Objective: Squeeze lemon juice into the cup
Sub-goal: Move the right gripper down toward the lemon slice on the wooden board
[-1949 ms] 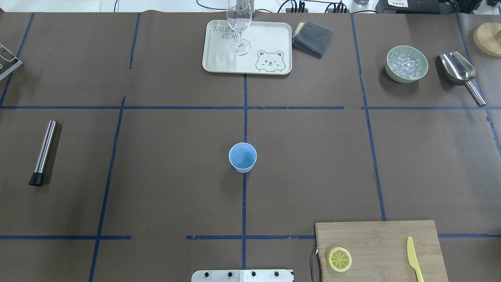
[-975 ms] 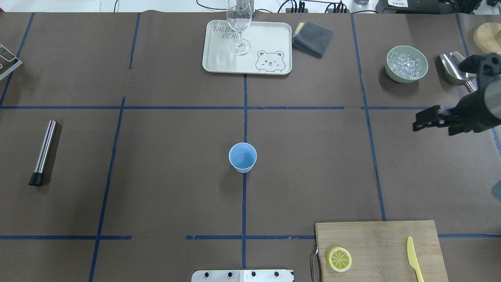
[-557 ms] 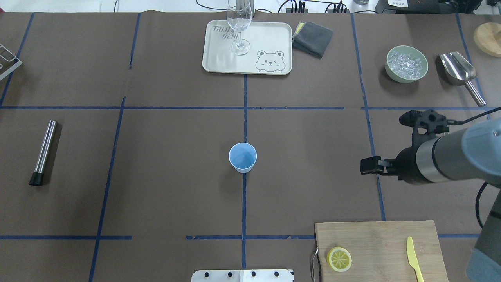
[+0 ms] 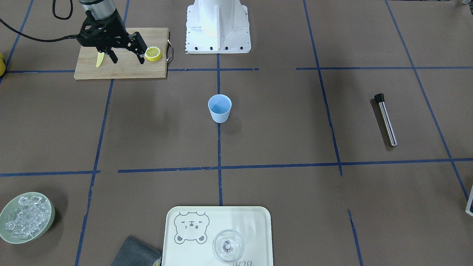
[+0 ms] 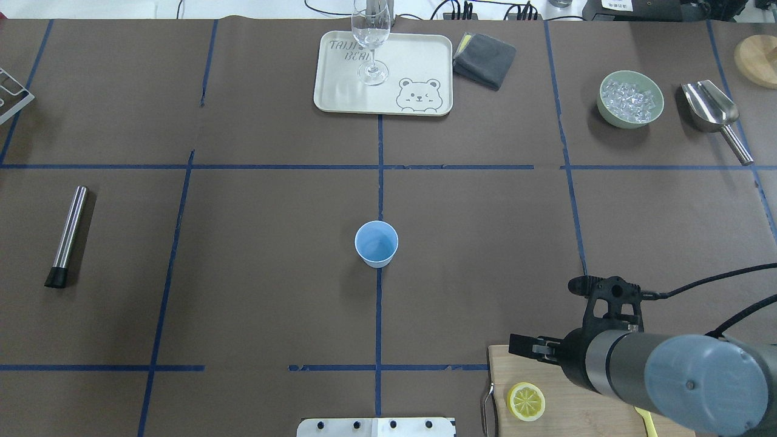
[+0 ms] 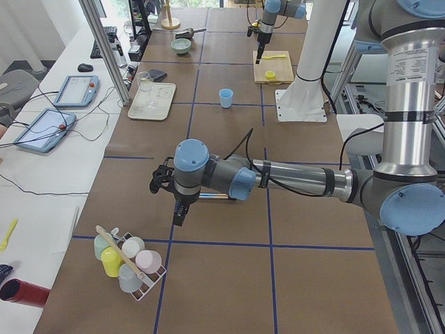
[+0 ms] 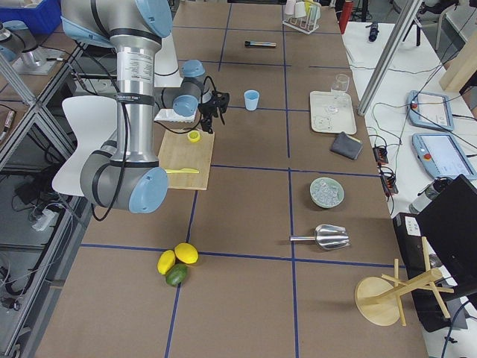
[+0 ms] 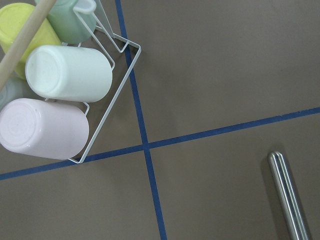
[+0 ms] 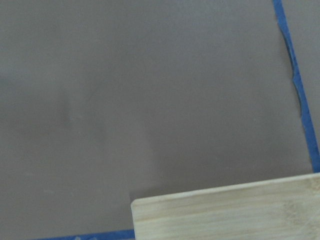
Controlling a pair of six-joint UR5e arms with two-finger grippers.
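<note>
A robotics lab: the tabletop (image 5: 273, 273) is covered in brown paper gridded with blue tape (image 5: 379, 315). Teach pendants (image 6: 75, 90) lie on a white side bench (image 6: 42, 188), aluminium posts (image 6: 106, 52) frame the rig, and a white robot pedestal (image 4: 218, 26) is bolted on.

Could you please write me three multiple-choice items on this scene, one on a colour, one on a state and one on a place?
1. What colour is the cup?
A light blue; B green; C red.
2. How is the right hand?
A shut on the cup; B open, holding nothing; C shut, holding nothing.
3. Where does the lemon lie?
A in the cup; B in the right hand; C on the cutting board.

Answers:
1. A: the front view shows its pale blue wall and inside.
2. B: it is spread open above the cutting board with nothing in it.
3. C: the slice lies flat on the wood, beside the right hand.
</note>
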